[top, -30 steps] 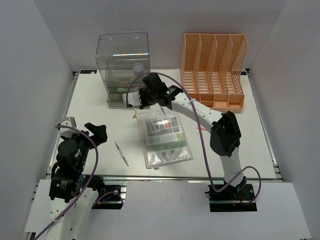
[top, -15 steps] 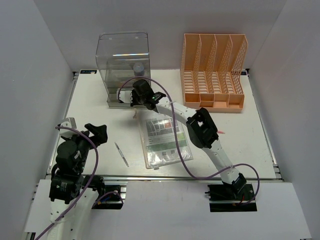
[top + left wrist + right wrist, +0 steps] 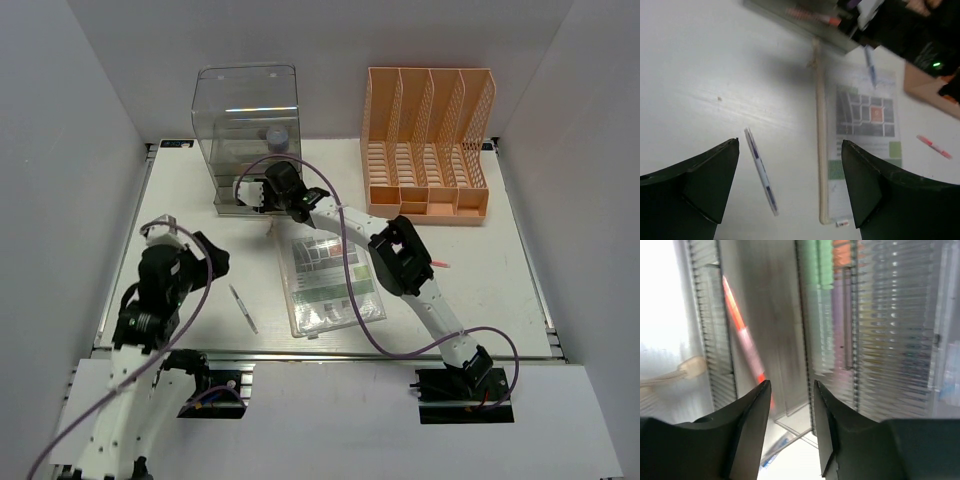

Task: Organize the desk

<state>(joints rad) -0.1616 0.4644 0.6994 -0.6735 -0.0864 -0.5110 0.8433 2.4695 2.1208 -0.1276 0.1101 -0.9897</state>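
Note:
The white desk [image 3: 180,210] holds a clear plastic folder [image 3: 328,280] with a printed sheet at its middle. A blue-and-white pen [image 3: 243,308] lies to the folder's left and a pink pen [image 3: 440,264] to its right. My left gripper [image 3: 205,262] is open and empty, hovering left of the blue-and-white pen; the left wrist view shows that pen [image 3: 760,170] and the folder [image 3: 860,135] between its fingers. My right gripper [image 3: 255,195] is at the base of the clear drawer box [image 3: 245,130], jaws slightly apart and empty. An orange-red pen [image 3: 742,335] lies inside the drawer.
An orange file rack [image 3: 428,140] stands at the back right. White walls close in the desk on three sides. A blue pen [image 3: 870,65] lies on the folder's far end. The right arm stretches over the folder.
My right arm has turned and lowered at the drawer box. My left arm has lowered and swung forward toward the pen and folder.

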